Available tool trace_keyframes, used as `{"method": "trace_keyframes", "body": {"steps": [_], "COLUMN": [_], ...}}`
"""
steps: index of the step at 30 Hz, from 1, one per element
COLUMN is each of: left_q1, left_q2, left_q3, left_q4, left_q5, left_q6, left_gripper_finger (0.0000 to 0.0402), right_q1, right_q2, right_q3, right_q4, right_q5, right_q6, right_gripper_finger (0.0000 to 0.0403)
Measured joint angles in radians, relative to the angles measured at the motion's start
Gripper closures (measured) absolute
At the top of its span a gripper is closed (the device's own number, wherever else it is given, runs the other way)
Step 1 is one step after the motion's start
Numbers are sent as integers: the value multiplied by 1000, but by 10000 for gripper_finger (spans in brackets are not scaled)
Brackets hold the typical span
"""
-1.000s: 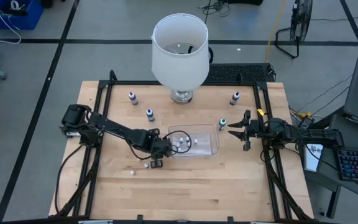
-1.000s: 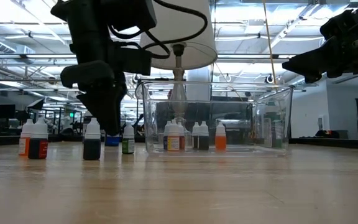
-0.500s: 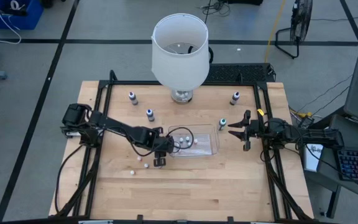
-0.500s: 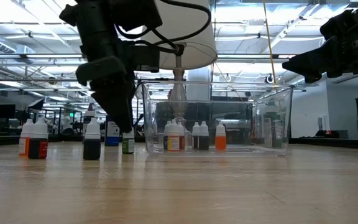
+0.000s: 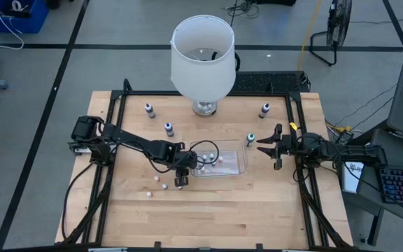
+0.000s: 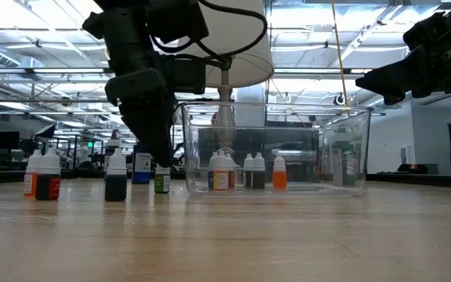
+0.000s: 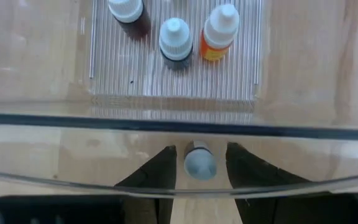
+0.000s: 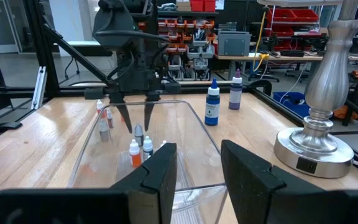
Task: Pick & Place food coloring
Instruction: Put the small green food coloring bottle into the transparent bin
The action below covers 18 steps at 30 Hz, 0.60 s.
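Observation:
The food coloring is a set of tiny dropper bottles. Several stand inside the clear tub (image 5: 224, 159), among them an orange one (image 7: 219, 31) and a dark one (image 7: 176, 42). Others stand on the table: (image 5: 149, 108), (image 5: 168, 128), (image 5: 265, 110), (image 5: 250, 138), and white-capped ones (image 5: 156, 178) near the left arm. My left gripper (image 5: 181, 179) hangs over the tub's near-left wall, part open around a grey-capped bottle (image 7: 199, 163). My right gripper (image 5: 266, 146) waits open, level, right of the tub, with nothing between its fingers. My left gripper has the grey-capped bottle between its two open fingers (image 7: 163, 167), one on each side of the bottle, just below the cap (image 7: 199, 155). The fingers come steeply from above. The bottle (image 8: 138, 132) stays upright, cap up, standing on the table beside the tub's wall.
A big white lampshade on a metal base (image 5: 202, 56) stands at the table's far middle, behind the tub. A black frame (image 5: 121, 105) runs around the table. The tub's upright clear walls (image 6: 272, 149) rise above the bottles. Bare wood lies along the near edge (image 5: 215, 217).
My left gripper, still part open, has swung a little toward the tub and tipped slightly; it now stands at the tub's near-left wall. Two white-capped bottles on the table behind it show free of the gripper.

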Motion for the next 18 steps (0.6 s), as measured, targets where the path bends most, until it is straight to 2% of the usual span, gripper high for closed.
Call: {"method": "trace_keyframes", "body": {"steps": [6,18], "left_q1": [0,0], "left_q2": [0,0], "left_q3": [-2,-60], "left_q4": [-12,78], "left_q5": [17,25], "left_q6": [-29,-64], "left_gripper_finger": [259,259], "right_q1": [0,0], "right_q2": [0,0], "right_q3": [0,0], "right_q4": [0,0], "right_q5": [0,0], "right_q6": [0,0], "right_gripper_finger": [289,289]}}
